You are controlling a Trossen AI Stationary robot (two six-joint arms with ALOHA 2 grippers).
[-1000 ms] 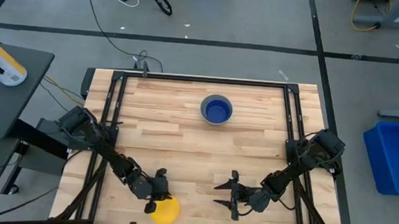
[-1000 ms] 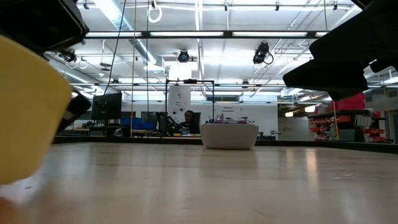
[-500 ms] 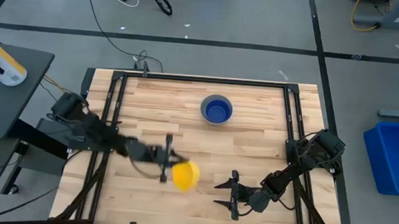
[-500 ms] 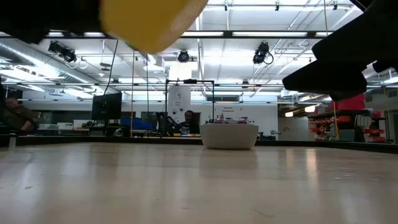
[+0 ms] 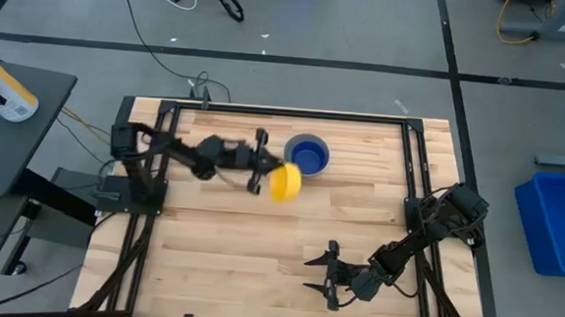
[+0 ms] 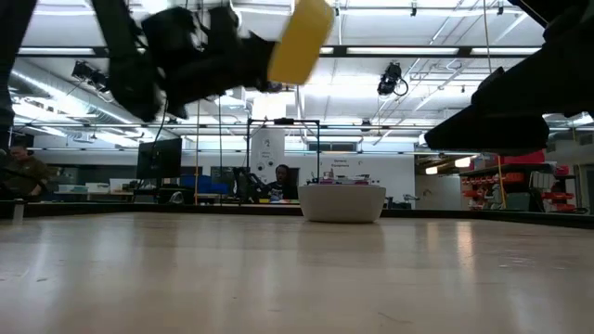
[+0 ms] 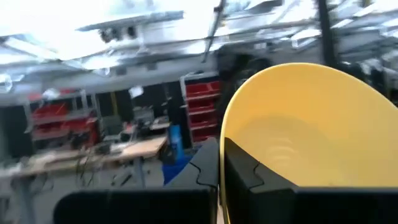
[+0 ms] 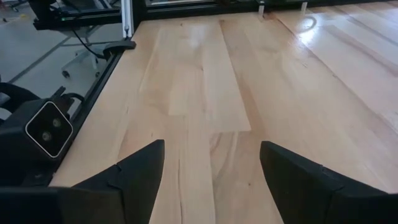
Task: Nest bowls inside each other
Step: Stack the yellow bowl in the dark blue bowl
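A yellow bowl (image 5: 284, 181) hangs in the air in the far middle of the table, with my left gripper (image 5: 267, 169) shut on it; the low view shows the yellow bowl (image 6: 299, 42) high above the tabletop. Just to its far right a grey bowl (image 5: 307, 155) stands on its base with a dark blue bowl (image 5: 308, 159) nested inside; from table height it is a pale bowl (image 6: 342, 202). My right gripper (image 5: 324, 276) waits open low over the table near the near edge, right of centre, nothing between its fingers (image 8: 143, 169). My left gripper holds the yellow bowl by its rim (image 7: 221, 140), one finger (image 7: 252, 177) inside the bowl and one (image 7: 204, 168) outside. The fingers reach roughly level from the table's left. The bowl is lifted clear and tipped on its side.
Dark metal rails (image 5: 154, 170) run along the table's left and right sides and far edge. A blue bin (image 5: 559, 220) stands on the floor to the right, a side table with a bottle (image 5: 2, 87) to the left. Bare wood (image 8: 199, 93) lies ahead of my right gripper.
My left gripper has swung the yellow bowl from the table's near edge up and toward the far edge, ending beside the grey bowl. The wrist has turned, and the bowl has tipped onto its side while staying in the hold.
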